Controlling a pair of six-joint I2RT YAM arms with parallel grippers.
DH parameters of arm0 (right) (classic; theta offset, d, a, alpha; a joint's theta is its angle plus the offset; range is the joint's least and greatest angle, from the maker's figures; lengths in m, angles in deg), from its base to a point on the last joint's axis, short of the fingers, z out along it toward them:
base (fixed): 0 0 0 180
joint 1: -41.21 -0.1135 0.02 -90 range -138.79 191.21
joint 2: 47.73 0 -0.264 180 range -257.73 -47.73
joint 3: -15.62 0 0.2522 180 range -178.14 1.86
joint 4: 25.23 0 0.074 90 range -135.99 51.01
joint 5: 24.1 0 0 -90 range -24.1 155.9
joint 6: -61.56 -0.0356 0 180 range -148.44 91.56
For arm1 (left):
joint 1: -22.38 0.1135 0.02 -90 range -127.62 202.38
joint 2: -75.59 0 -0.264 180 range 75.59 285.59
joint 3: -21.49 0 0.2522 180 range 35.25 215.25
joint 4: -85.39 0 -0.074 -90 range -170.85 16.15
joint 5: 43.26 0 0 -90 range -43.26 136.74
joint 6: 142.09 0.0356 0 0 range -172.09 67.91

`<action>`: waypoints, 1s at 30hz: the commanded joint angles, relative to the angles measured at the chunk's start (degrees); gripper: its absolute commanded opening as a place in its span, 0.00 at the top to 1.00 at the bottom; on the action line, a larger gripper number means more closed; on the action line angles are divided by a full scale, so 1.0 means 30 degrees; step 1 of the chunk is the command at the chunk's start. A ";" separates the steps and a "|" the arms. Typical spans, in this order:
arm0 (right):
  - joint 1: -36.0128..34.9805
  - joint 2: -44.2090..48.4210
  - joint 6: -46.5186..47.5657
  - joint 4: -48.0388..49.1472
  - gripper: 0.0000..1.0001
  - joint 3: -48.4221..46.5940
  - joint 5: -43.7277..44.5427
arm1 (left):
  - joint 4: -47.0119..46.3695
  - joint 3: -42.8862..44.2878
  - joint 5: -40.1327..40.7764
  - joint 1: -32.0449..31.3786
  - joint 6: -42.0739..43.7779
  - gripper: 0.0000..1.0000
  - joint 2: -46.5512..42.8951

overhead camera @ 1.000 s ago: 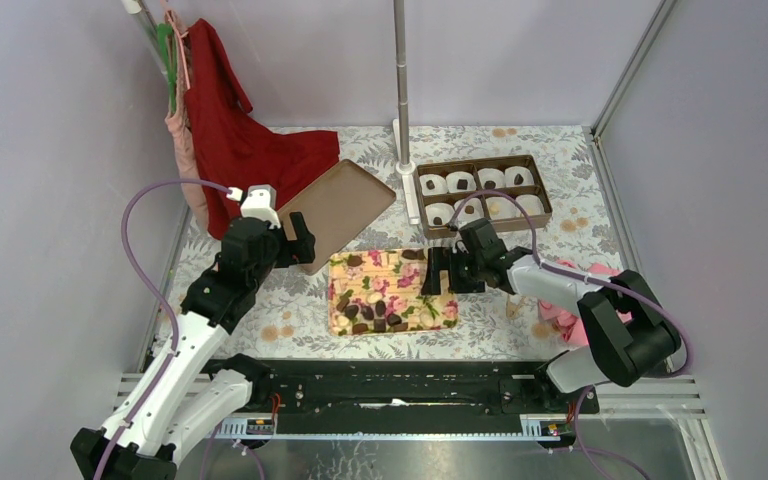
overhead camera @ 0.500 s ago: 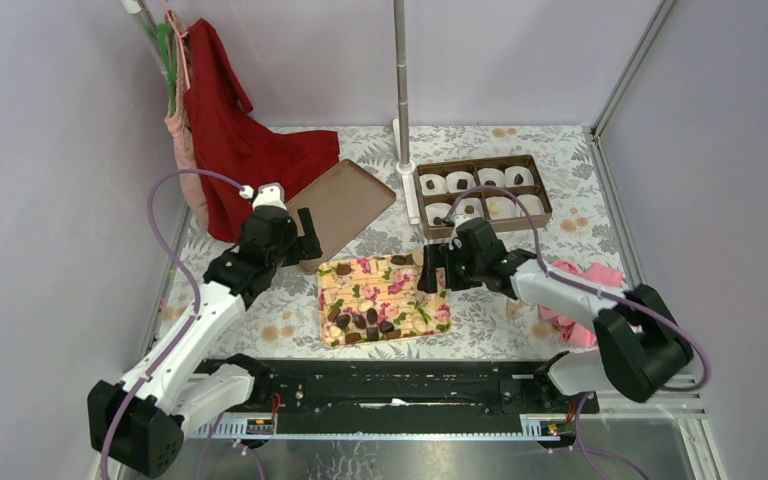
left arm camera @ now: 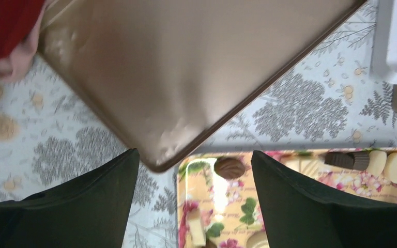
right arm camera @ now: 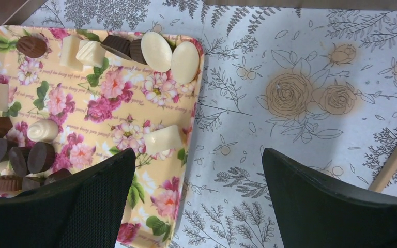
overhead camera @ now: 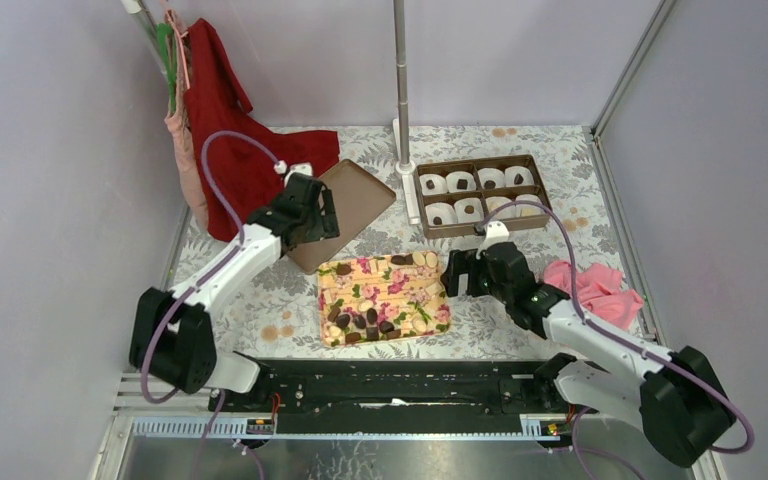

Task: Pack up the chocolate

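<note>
1. Both tools stand with jaws apart and hold nothing: the right tool (right arm camera: 196,155) hovers over the right edge of the floral tray (right arm camera: 134,111), and the left tool (left arm camera: 194,160) hangs over the brown lid (left arm camera: 186,67) at the tray's far-left corner.
2. Most of the chocolate (right arm camera: 41,155) lies loose on the tray among pale pieces, and a few dark pieces already sit in cups in the box (overhead camera: 475,161).
3. By my reading, a pick is about to start. The next move calls for lowering the left tool onto the brown lid, closing gently, then carrying it over to cover the box.
4. Crowded neighbours would hamper a clean grasp of a loose chocolate.
5. A red cloth (overhead camera: 240,140), a pink cloth (overhead camera: 590,285) and a pole (overhead camera: 400,70) share the worktop (right arm camera: 300,62), and the pole stands just beside the box.
</note>
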 commanded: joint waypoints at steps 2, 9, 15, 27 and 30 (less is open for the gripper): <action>-0.0116 0.2213 -0.0109 0.2562 0.00 0.1264 0.1342 | -0.0364 0.2974 -0.0586 -0.0548 0.3707 0.15 0.3054; -0.0122 0.4115 -0.0514 0.2883 0.00 0.2383 0.1425 | -0.0518 0.5013 -0.1840 -0.1178 0.7126 0.22 0.6892; -0.0117 0.4774 -0.0758 0.3377 0.00 0.3172 0.1555 | -0.0751 0.7018 -0.3584 -0.1185 0.8890 0.30 0.9430; -0.0129 0.4709 -0.0785 0.3151 0.00 0.3085 0.1665 | -0.0095 0.8761 -0.4670 -0.1185 1.1083 0.44 1.2603; -0.0120 0.4631 -0.0807 0.3078 0.00 0.3031 0.1663 | 0.0190 0.8991 -0.5032 -0.1185 1.1456 0.50 1.3054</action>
